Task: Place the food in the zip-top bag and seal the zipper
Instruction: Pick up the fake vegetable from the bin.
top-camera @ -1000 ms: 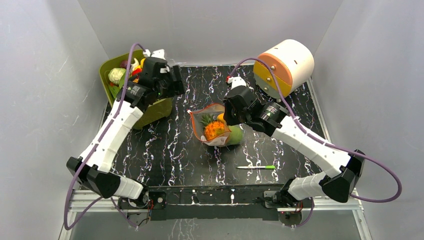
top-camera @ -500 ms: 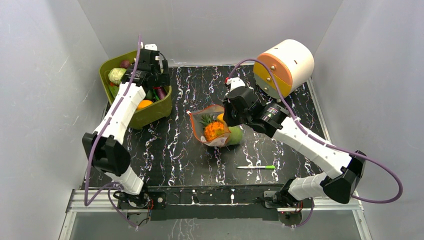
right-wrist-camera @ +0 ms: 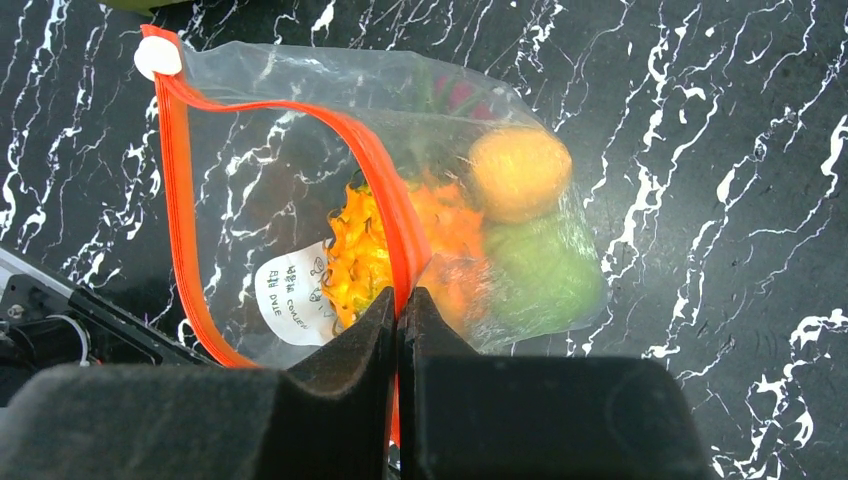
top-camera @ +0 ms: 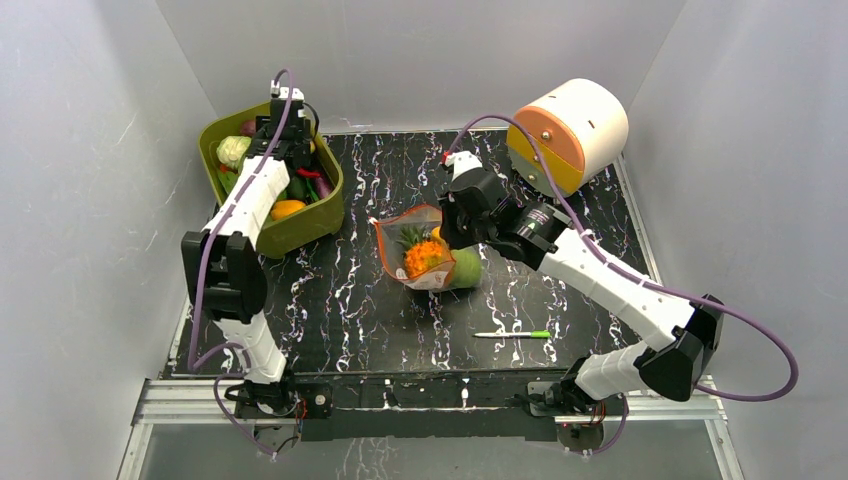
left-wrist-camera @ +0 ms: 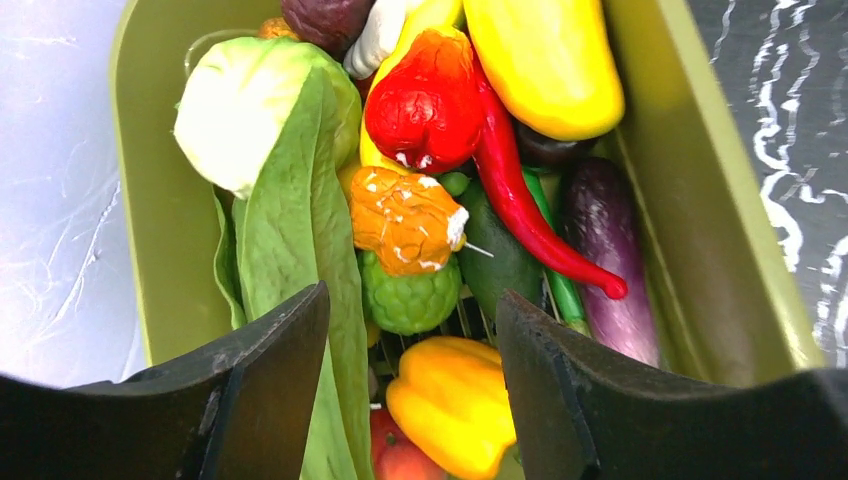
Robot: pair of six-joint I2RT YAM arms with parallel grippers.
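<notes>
Bin (top-camera: 302, 232) now lies under part-open, empty left claw (left-wrist-camera: 410, 302); right claw (right-wrist-camera: 400, 300) pinches zipper (right-wrist-camera: 178, 200).

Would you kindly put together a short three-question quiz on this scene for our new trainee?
1. True or false: the left gripper hangs open above the green bin.
2. The orange pineapple lies: A) in the green bin, B) in the zip-top bag, C) outside both.
3. What is the right gripper shut on?
Key: 1 true; 2 B; 3 the zipper.
</notes>
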